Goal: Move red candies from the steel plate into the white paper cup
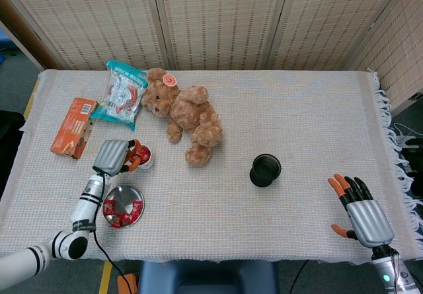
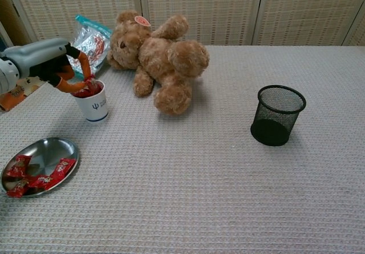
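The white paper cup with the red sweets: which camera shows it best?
The chest view: the white paper cup stands side-on there, with its printed mark, its wall and the red candies heaped at its rim all showing. The head view looks straight down on it, small, and the left hand covers part of its mouth.

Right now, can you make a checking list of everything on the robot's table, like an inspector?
Surface: table under a pale woven cloth, fringed on the right edge.
Job's things: round steel plate with several red wrapped candies; white paper cup with red candies heaped in it.
Clutter: brown teddy bear, black mesh cup, orange carton, clear snack bag with teal edges.
Hands: left hand at the cup's mouth, fingertips on the candies; right hand open, near the table's right front corner.
Cables: thin black cable along the left arm.
Surroundings: woven screen panels behind.
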Motion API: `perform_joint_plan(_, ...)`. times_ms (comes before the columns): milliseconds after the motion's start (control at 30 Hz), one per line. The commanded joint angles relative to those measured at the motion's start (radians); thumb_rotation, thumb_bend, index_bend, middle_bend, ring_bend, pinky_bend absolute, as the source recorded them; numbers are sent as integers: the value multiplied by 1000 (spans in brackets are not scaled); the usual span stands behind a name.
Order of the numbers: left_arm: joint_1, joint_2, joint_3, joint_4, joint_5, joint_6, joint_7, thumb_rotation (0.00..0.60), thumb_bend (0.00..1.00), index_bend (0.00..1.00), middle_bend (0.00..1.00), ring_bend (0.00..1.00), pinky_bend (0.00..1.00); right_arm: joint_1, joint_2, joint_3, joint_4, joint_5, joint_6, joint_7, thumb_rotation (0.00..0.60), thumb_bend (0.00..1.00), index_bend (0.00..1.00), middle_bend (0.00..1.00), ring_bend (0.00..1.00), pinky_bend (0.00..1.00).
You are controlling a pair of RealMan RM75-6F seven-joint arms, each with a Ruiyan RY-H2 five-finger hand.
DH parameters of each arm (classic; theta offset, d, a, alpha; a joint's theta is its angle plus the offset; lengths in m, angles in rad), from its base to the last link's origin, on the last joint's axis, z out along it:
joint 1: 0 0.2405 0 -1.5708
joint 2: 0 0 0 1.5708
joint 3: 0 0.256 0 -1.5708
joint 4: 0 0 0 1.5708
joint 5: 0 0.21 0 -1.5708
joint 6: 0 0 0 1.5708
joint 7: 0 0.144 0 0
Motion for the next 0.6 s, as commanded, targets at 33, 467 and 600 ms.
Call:
perform_joint_plan(33,-15,-19,4,24,-14,-6,13,600,386,473,965,932,1000,1,-1,0,0,1,-2,-1,600,15,0,0,0,0)
perform_joint_plan(467,-19,-15,19,21,-4,40,10,600,385,434,965,931,1000,-3,3,-2,-2,-6,7,1,600,15,0,0,0,0)
perform_joint_plan(600,-8,8,26,-9,2,60,9,600,385,417,965,932,1000,-6,4,-3,-4,-11,16,0,600,15,0,0,0,0)
